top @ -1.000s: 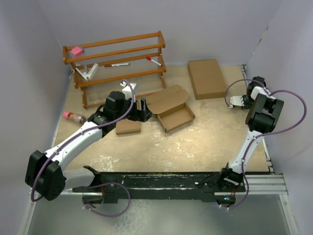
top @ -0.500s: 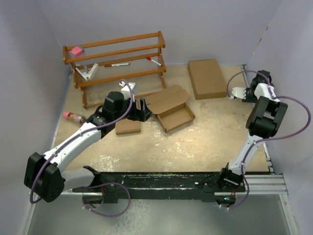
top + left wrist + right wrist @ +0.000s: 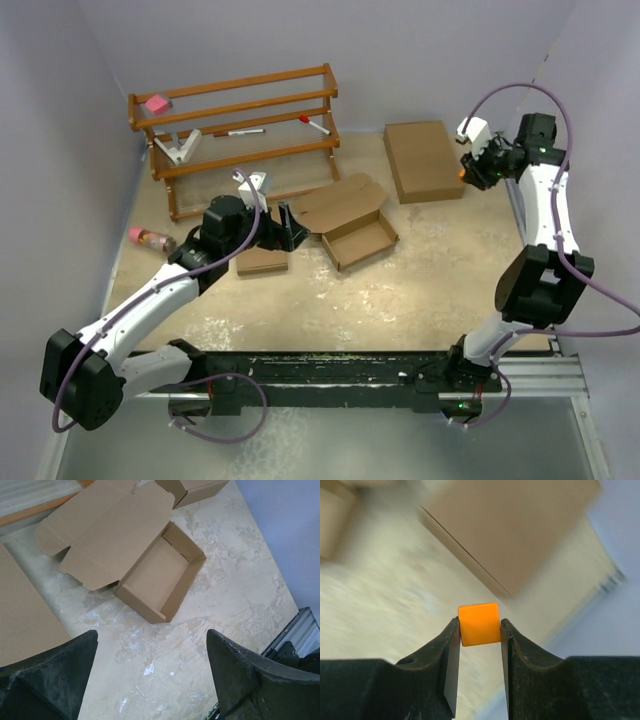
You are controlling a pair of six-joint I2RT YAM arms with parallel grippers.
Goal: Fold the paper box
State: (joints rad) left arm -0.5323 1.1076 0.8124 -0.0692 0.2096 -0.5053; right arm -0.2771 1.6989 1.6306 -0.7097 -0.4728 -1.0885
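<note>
The paper box is a brown cardboard tray with its lid flaps lying open, at mid-table. In the left wrist view the tray lies ahead of my left gripper, and its flaps spread out behind it. My left gripper is open and empty, just left of the box. My right gripper is raised at the back right. It is shut on a small orange cube, which also shows in the top view.
A large flat brown box lies at the back right, just left of my right gripper. A small closed brown box lies by the left arm. A wooden rack stands at the back left. A pink bottle lies near the left wall.
My right arm has swung up and to the left from the right wall, and its gripper now hangs by the large flat box. My left arm has shifted slightly.
</note>
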